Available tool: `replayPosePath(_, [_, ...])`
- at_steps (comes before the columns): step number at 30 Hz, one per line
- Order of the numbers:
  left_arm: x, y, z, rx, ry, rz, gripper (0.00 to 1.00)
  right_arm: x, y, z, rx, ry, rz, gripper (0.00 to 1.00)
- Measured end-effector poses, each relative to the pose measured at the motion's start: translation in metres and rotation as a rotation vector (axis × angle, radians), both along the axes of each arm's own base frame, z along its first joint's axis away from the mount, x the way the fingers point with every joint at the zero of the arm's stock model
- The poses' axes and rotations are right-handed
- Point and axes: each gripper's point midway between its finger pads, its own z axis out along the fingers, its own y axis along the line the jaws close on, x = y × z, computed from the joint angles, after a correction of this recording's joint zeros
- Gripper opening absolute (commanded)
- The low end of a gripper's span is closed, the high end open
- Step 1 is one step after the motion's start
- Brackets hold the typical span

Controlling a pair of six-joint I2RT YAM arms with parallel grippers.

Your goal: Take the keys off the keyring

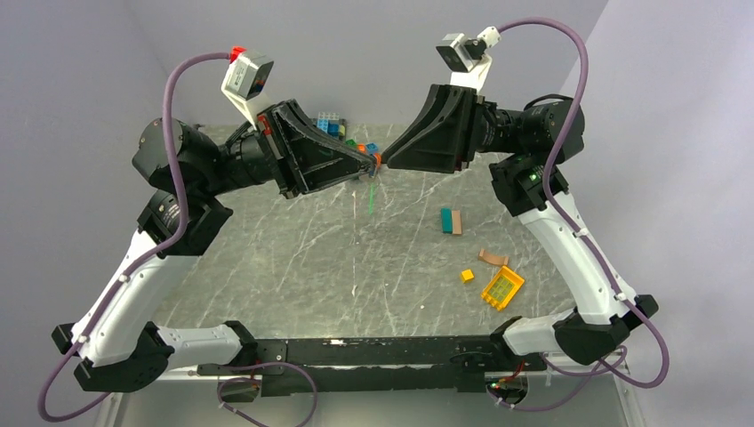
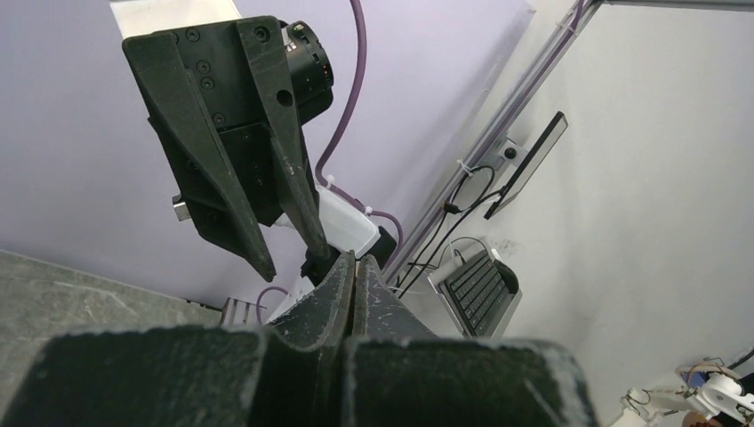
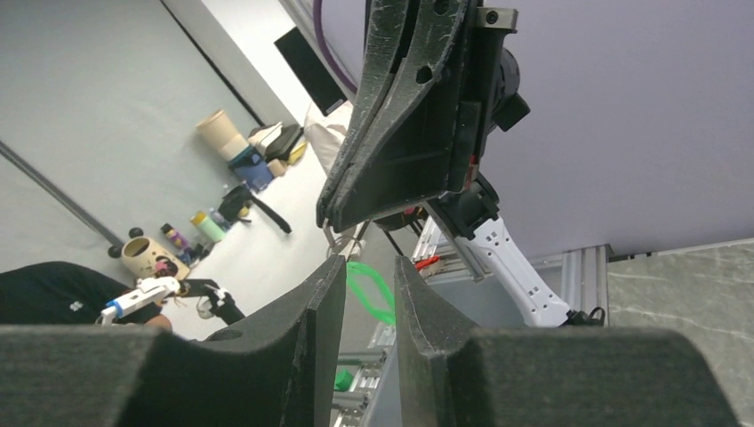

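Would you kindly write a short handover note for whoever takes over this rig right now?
Left gripper: shut, apparently pinching the keyring in the air above the table.
Right gripper: slightly open, fingertips at the keyring, gripping nothing visible.
A green loop hangs from the keyring.
Done: keyring is off the table; no freed key visible.
Left: probably grip a key with the right gripper and work it off.

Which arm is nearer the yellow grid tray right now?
Right. The right arm passes just beside the yellow grid tray; the left arm is on the far side of the table.
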Motion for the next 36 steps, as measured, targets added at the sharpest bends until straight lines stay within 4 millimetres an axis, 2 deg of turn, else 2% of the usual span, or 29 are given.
replayPosePath(14, [0.007, -0.004, -0.010, 0.045, -0.007, 0.013, 0.00, -0.023, 0.001, 0.003, -0.015, -0.013, 0.097, 0.30])
replayPosePath(36, [0.008, -0.004, -0.010, 0.050, -0.015, 0.022, 0.00, -0.021, 0.008, -0.005, -0.047, -0.004, 0.107, 0.30])
